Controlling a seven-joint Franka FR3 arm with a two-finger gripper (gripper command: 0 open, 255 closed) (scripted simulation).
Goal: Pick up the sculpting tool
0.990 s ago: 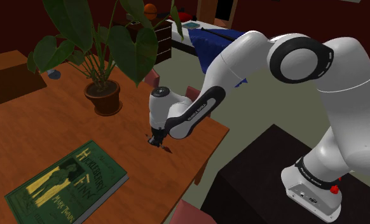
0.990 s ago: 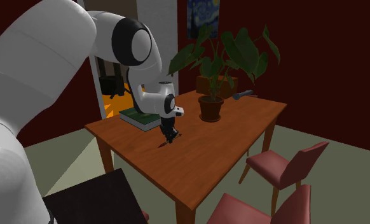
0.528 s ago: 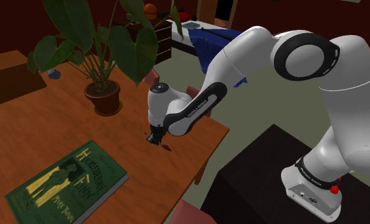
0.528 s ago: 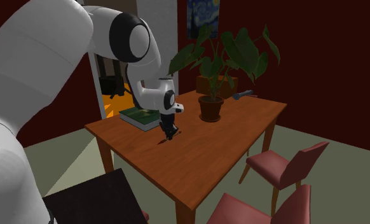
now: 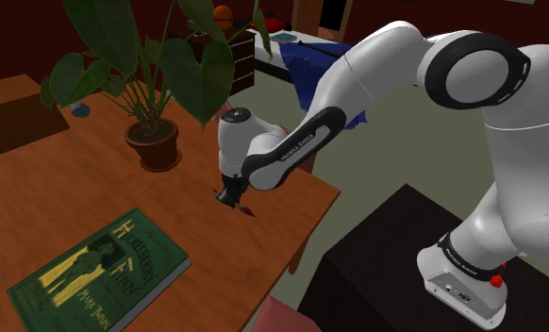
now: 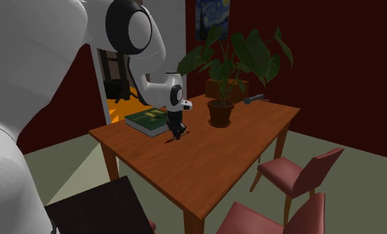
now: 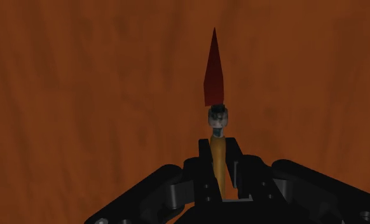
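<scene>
Sculpting tool [image 7: 213,73] is clamped by its orange handle between the two black fingers of the gripper [image 7: 220,167]. A grey ferrule and a dark red blade tapering to a sharp point reach out past the fingertips over bare wood. The wrist view gives this detail, while in the shoulder view the tool [image 5: 247,210] is a dark red sliver just under the gripper [image 5: 228,198], and whether its tip touches the table [image 5: 74,189] cannot be told. Around the jaws the tabletop lies open. The table's edge toward the black stand [image 5: 386,273] is near them, with floor beyond it. A green book [image 5: 98,269] lies flat, well apart from the jaws along the table. The potted plant [image 5: 153,143] stands farther in, its broad leaves spreading above gripper height. The second exterior view looks from the other side: there the gripper [image 6: 176,133] hangs just in front of the book [image 6: 145,119] and beside the plant [image 6: 220,112], and two red chairs [image 6: 295,173] stand along the table's [image 6: 219,156] right-hand long edge. A small blue-grey object [image 6: 252,99] sits near the far corner.
</scene>
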